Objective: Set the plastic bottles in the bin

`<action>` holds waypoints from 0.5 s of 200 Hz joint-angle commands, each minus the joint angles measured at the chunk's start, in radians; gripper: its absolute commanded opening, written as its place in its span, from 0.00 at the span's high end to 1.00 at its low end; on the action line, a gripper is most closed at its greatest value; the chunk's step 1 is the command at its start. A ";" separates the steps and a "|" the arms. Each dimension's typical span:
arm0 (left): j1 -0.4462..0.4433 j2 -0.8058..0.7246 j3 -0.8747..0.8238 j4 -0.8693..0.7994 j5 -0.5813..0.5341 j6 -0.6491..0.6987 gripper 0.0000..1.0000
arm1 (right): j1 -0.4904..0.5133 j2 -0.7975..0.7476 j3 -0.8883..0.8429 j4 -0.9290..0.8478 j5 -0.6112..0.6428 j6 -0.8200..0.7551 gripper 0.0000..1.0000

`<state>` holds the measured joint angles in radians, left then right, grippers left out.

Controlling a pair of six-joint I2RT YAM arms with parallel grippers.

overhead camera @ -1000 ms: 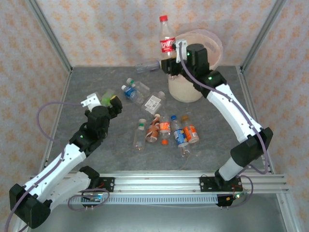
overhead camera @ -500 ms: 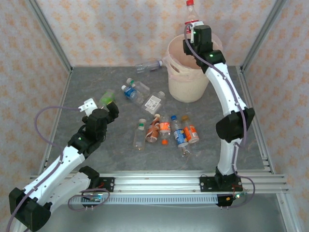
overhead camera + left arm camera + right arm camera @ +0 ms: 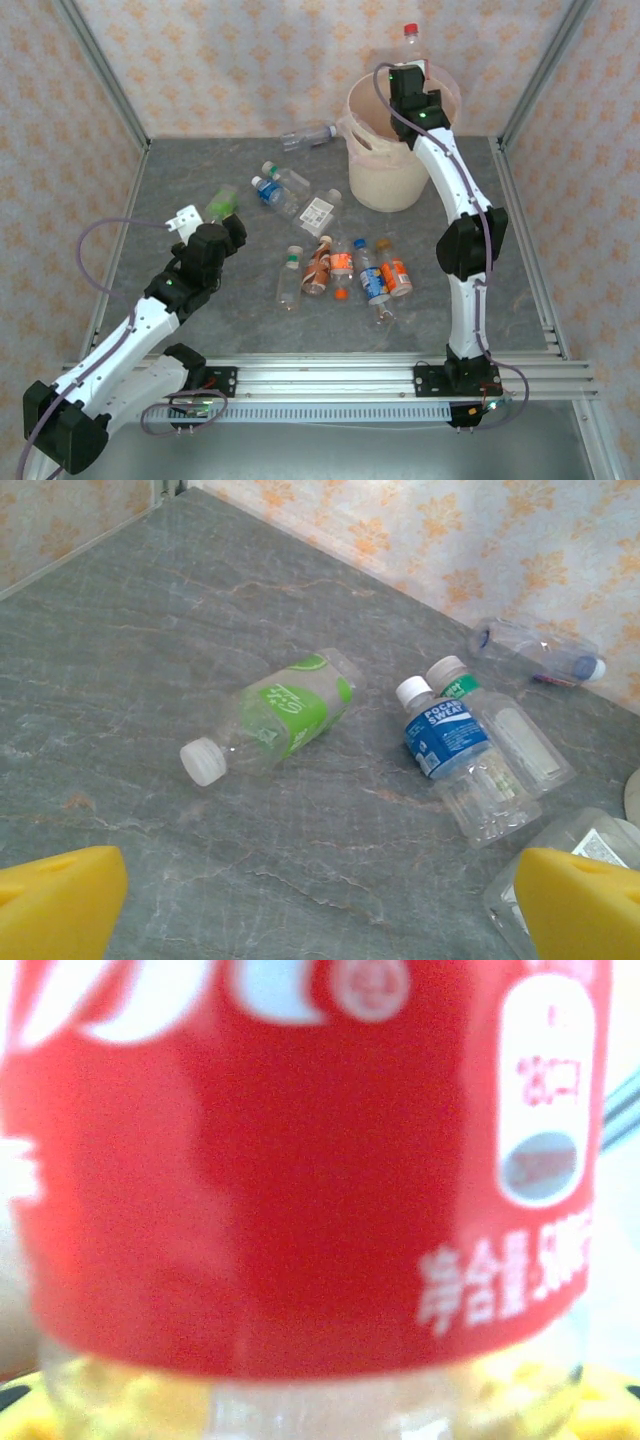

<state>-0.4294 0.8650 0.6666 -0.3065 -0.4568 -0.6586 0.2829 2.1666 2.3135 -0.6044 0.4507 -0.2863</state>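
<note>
Above the bin (image 3: pixel 380 180), at the far right of the table (image 3: pixel 200 160), a red-labelled bottle (image 3: pixel 409 38) is being held upright by the right gripper (image 3: pixel 408 72). Its red cap is being pointed upward, and its lower part is being hidden by the gripper in the top view. In the right wrist view the red label with white lettering is being shown very close and blurred, with clear plastic below it. Yellow fingers (image 3: pixel 612 1415) are being glimpsed at the bottom corners, and the jaws are being pressed against the bottle's sides.

On the left side of the table, the left gripper (image 3: pixel 318 908) is being held low with its yellow fingertips (image 3: pixel 60 900) spread wide. Bare table surface is being seen between them.

Ahead of that gripper and apart from it, a green-labelled bottle (image 3: pixel 285 712) is being seen lying on its side, white cap toward the camera. Further right, a blue-labelled bottle (image 3: pixel 448 742) and a clear bottle with a green neck band (image 3: pixel 515 742) are being seen lying side by side, touching. A white-labelled bottle (image 3: pixel 565 855) is being cut off by the frame's lower right edge.

Near the back wall (image 3: pixel 250 60), left of the bin, a clear bottle (image 3: pixel 308 135) is being seen lying on its side. At the table's middle, a group of bottles with orange and blue labels (image 3: pixel 345 268) is being seen lying close together. All of these are lying outside the bin.
</note>
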 commanded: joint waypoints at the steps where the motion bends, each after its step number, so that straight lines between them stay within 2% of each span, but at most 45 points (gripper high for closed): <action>1: 0.014 0.018 0.021 -0.055 -0.021 -0.032 0.00 | -0.013 0.019 0.043 0.009 0.123 0.013 0.34; 33: 0.027 0.047 0.035 -0.068 -0.010 -0.041 0.00 | -0.013 0.020 0.049 0.006 0.142 0.018 0.26; 100: 0.075 0.134 0.088 -0.109 0.008 -0.028 0.00 | -0.013 -0.038 0.057 -0.048 0.061 0.061 0.23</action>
<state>-0.3817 0.9714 0.7113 -0.3676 -0.4446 -0.6834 0.2722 2.1830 2.3425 -0.6067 0.5388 -0.2596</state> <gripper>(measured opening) 0.993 0.762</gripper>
